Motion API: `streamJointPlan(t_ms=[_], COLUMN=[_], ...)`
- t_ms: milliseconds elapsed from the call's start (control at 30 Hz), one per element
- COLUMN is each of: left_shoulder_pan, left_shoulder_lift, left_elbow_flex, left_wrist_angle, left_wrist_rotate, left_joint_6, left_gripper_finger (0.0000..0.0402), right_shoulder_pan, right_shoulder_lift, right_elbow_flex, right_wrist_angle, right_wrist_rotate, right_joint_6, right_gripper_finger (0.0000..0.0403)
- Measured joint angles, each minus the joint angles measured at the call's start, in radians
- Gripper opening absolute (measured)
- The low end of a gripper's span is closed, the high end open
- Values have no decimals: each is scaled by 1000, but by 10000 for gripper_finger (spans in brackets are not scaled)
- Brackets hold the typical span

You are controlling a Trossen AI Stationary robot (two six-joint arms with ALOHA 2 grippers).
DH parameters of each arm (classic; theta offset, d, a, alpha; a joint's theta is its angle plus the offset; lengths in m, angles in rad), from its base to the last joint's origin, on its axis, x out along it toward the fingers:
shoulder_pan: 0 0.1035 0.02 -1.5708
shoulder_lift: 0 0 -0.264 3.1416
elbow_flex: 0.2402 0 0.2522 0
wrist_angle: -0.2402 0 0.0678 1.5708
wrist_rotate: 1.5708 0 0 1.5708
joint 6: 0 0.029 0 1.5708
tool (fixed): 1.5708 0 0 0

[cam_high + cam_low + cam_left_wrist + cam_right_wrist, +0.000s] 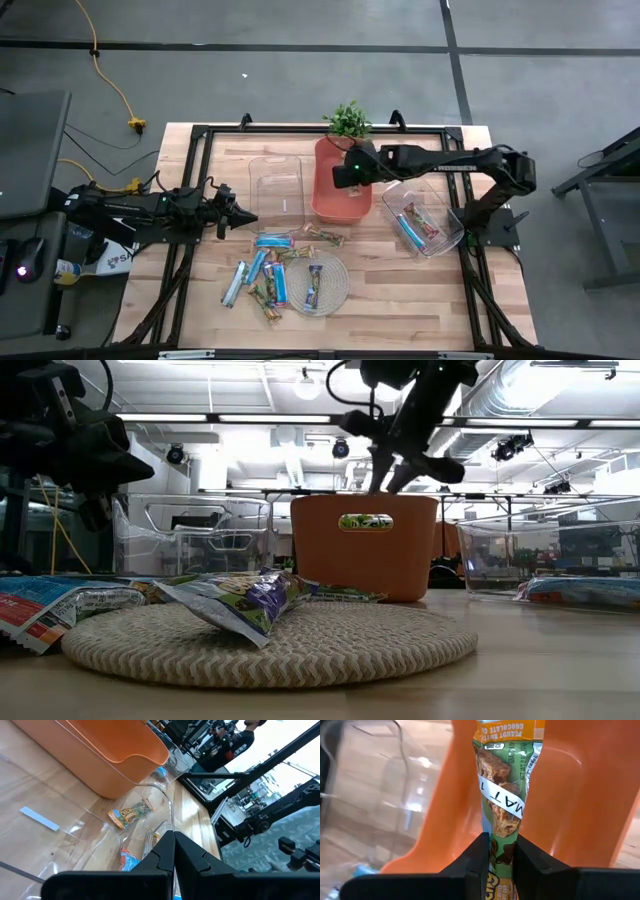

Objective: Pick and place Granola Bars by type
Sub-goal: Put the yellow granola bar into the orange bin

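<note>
From above, my right gripper [345,175] hangs over the orange bin [330,205] that stands in the middle of the table [400,290], in front of a small green plant [350,120]. My left gripper [245,218] waits near the left side, just beside the empty clear bin [277,185], and its jaws are together with nothing between them. Another clear bin [445,235] on the right has a few bars inside. The other Granola Bars [270,270] lie spread on the wood in front, and some of them lie on the round woven mat [340,290].

From the table level, my right gripper [385,475] points down above the rim of the orange bin [365,570]. A green and purple wrapped bar [245,600] lies tilted on the woven mat [270,640].

In my left wrist view, my two fingers [172,857] are pressed together. Beyond them I see the orange bin [115,750] and some bars behind clear plastic.

In my right wrist view, my jaws are clamped on a green-brown granola bar [505,795]. It hangs upright between my fingers [477,857], with the orange bin [570,795] right behind it.
</note>
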Motion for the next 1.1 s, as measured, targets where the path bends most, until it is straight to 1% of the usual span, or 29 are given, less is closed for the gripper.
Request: streamJointPlan(t_ms=[167,267,400,533,633,733,800,933,1100], left_shoulder_pan=[0,0,0,0,0,0,0,0,0], left_shoulder_lift=[0,0,0,0,0,0,0,0,0], left_elbow_flex=[0,0,0,0,0,0,0,0,0], left_wrist_angle=[0,0,0,0,0,0,0,0,0], left_wrist_rotate=[0,0,0,0,0,0,0,0,0], left_joint_6=[0,0,0,0,0,0,0,0,0], left_gripper_finger=[1,1,1,1,1,1,1,1,1], right_shoulder_pan=[1,1,1,1,2,2,1,1,19], right_shoulder_lift=[29,29,29,29,29,29,27,9,-19], right_elbow_flex=[0,0,0,0,0,0,0,0,0], right_wrist_angle=[-29,-27,-27,-27,-7,50,120,263,404], right_wrist_rotate=[0,1,-9,-18,-18,-21,-28,-52,-197], right_joint_6=[3,1,-27,-38,-75,-136,-186,-303,-482], right_gripper_finger=[57,67,90,122,144,161,167,167,157])
